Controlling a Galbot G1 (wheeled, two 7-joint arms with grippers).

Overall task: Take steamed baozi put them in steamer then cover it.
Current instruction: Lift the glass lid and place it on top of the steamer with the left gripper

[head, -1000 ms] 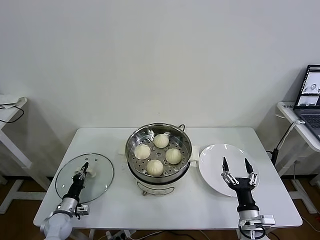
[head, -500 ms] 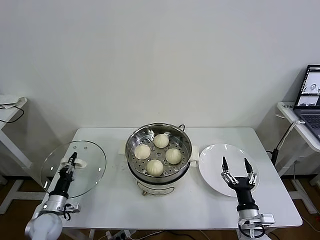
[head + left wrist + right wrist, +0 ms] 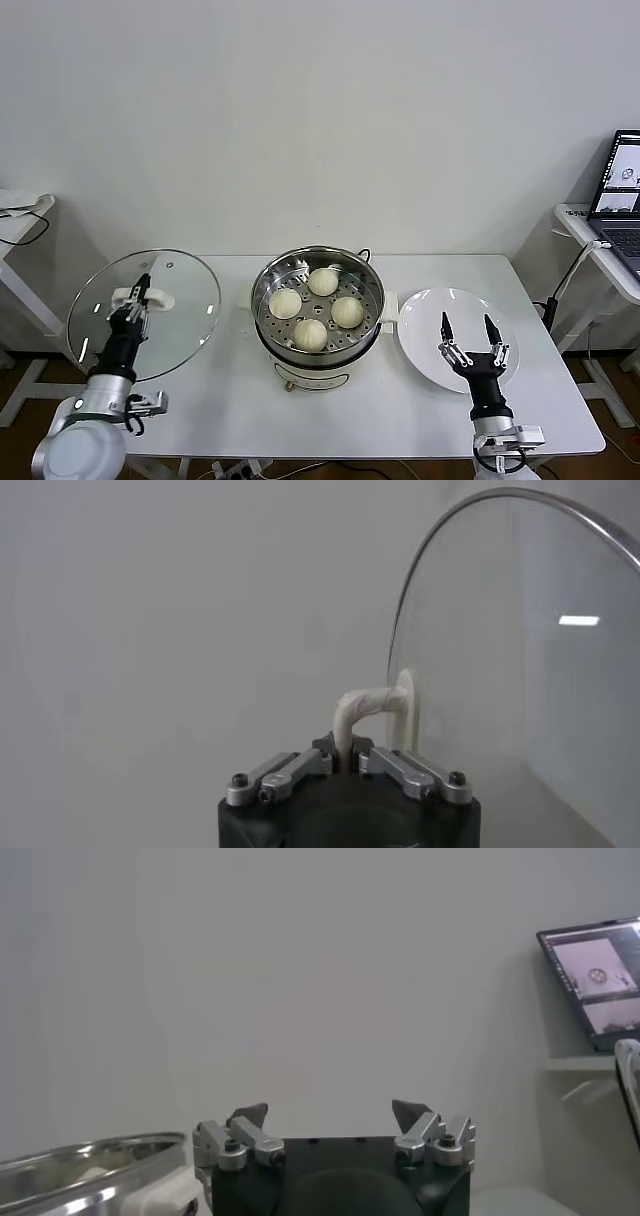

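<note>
The left tool (image 3: pixel 137 301), at the lower left of the head view, points upward with fingers clamped. The right tool (image 3: pixel 465 332), lower right, points upward, fingers spread wide.

You see two matching arms. Each gripper, the left gripper (image 3: pixel 143 289) and the right gripper (image 3: pixel 466 332), has a black body with slim black fingers hinged on silver metal links. In the wrist views those links carry dark round screws. Below each black body sits a pale grey wrist collar with a small metal bracket; the left arm ends in a rounded light-grey joint.
</note>
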